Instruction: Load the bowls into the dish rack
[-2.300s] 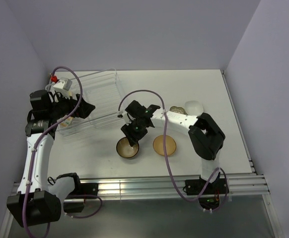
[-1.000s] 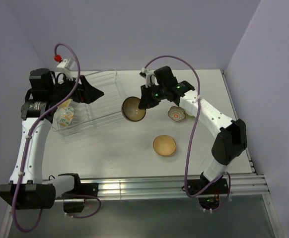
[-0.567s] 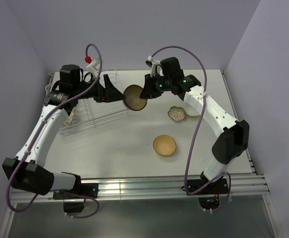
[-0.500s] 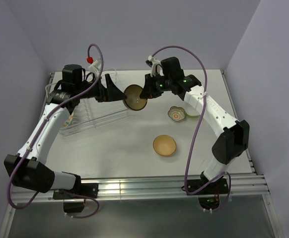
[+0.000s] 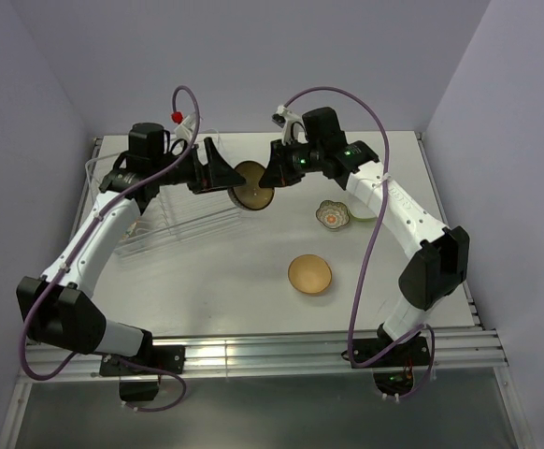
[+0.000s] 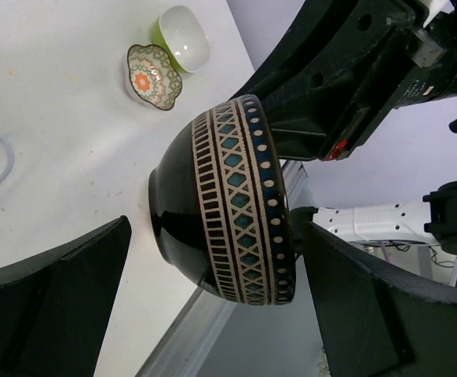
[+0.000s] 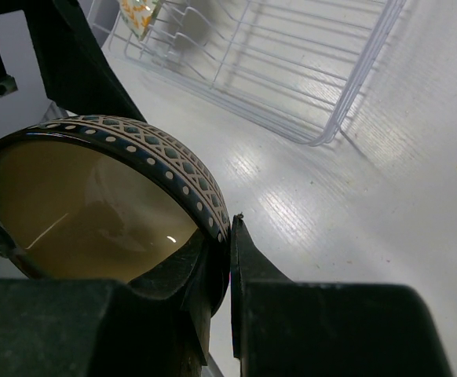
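The dark brown bowl [image 5: 251, 184], with a tan patterned band round its rim [image 6: 244, 196], hangs on edge above the table, just right of the dish rack [image 5: 174, 192]. My right gripper [image 5: 274, 173] is shut on its rim [image 7: 213, 212], one finger inside and one outside. My left gripper [image 5: 220, 174] stands open with its fingers [image 6: 52, 302] on either side of the bowl, with gaps showing on both sides. A white bowl with orange flowers [image 7: 138, 14] stands in the rack [image 7: 291, 71].
On the table lie a tan-orange bowl [image 5: 309, 274], a small scalloped patterned bowl [image 5: 332, 214] [image 6: 153, 75] and a lime-green bowl [image 6: 183, 35] beside it, partly under the right arm in the top view. Purple walls close in the table.
The right gripper lifted the dark bowl off the table and carried it back towards the rack. The left arm swung right from over the rack, so its open jaws now straddle the bowl.
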Controlling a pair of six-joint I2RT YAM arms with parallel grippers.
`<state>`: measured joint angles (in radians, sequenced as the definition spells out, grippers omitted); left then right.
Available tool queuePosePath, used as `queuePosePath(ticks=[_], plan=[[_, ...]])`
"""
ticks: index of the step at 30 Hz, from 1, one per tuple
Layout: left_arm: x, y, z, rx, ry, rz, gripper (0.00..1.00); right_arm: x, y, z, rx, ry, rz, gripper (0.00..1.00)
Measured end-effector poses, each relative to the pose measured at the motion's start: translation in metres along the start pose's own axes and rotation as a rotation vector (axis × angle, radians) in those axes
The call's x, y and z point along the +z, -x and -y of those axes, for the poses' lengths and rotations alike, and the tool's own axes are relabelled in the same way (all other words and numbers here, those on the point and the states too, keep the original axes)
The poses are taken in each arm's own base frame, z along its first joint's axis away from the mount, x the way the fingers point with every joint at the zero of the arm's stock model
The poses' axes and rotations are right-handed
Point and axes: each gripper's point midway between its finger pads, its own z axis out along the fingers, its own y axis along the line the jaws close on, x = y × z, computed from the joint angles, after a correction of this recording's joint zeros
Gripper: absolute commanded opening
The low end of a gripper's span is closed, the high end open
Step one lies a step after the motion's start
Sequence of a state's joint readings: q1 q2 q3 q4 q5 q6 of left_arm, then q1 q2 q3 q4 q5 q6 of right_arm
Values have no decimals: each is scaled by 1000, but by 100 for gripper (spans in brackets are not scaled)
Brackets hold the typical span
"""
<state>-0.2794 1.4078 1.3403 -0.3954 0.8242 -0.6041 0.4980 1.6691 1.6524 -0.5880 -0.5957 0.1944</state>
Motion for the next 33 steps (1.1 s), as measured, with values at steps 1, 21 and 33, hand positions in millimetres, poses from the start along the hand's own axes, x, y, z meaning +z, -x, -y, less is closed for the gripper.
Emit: queuePosePath(ticks=[1, 21, 33], plan=[[1, -1, -1, -10, 0, -3, 96, 0, 0, 0, 2, 2, 1, 0], [5, -17, 5, -123, -86, -69, 67, 1, 2, -2, 15, 13, 9, 0], [7, -19, 2, -140, -94, -69, 0, 3, -1, 0, 21, 16, -2, 11]])
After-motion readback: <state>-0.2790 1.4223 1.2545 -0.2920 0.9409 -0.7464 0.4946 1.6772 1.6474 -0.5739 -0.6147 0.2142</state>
